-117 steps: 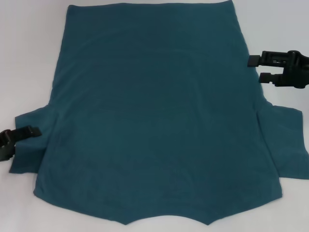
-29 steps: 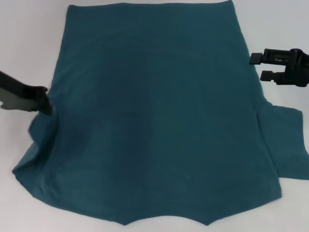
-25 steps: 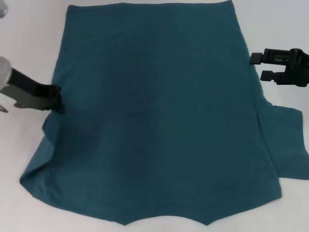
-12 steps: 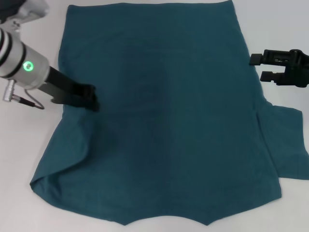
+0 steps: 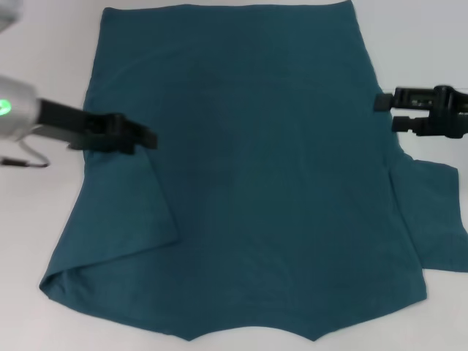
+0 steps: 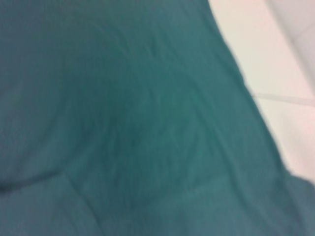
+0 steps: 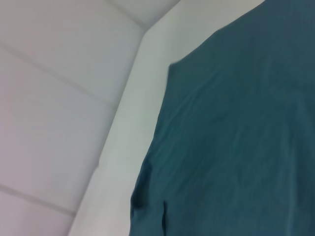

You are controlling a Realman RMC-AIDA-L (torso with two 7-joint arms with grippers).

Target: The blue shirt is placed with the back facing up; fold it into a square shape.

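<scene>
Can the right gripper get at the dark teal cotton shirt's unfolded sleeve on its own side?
Probably yes. The right gripper is open beside the blue shirt, and the flat sleeve lies nearer the robot with nothing on or between.

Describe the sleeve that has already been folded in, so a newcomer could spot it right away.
Start from the large dark teal-blue cotton T-shirt spread over the white table. On the robot's left, under the black left gripper, a triangular flap lies folded onto the body. The right sleeve, below the right gripper, sticks out flat instead.
</scene>
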